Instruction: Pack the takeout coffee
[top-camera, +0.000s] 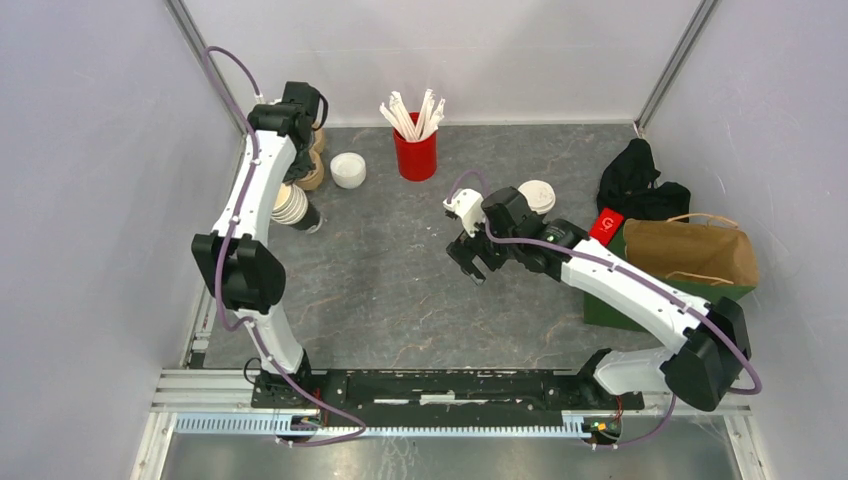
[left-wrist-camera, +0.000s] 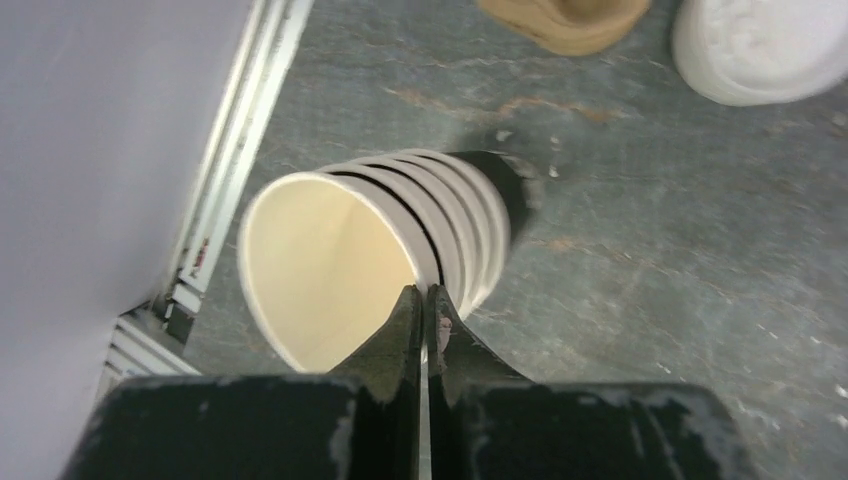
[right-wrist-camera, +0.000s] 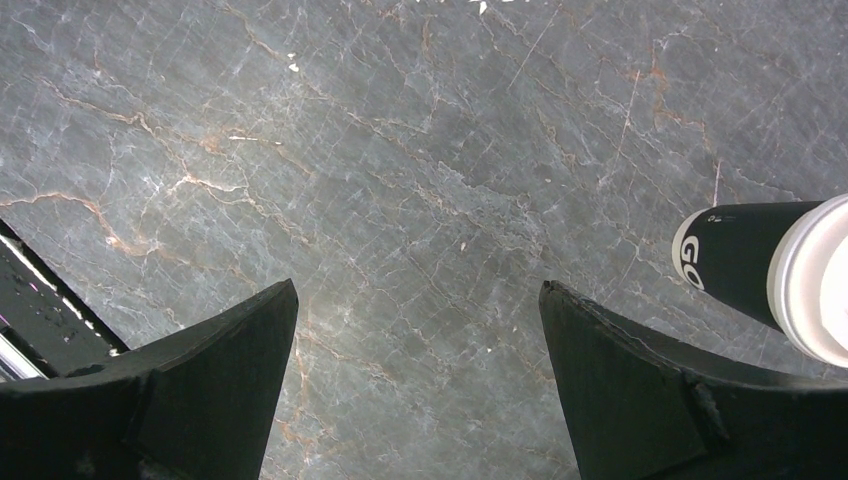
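One takeout coffee, a black cup with a white lid, stands right of centre, just behind my right gripper. In the right wrist view that coffee is at the right edge, outside the right finger. The right gripper hangs open over bare table with nothing between its fingers. At the back left, my left gripper is shut on the rim of the top cup of a tilted stack of lidless cups; one finger is inside the cream mouth and one outside. From above, this stack leans beside the left forearm.
A red holder with white sticks stands at the back centre. A white lid-like cup and brown paper cups stand near the left arm. A green paper bag with a brown inside, a red item and black cloth fill the right side.
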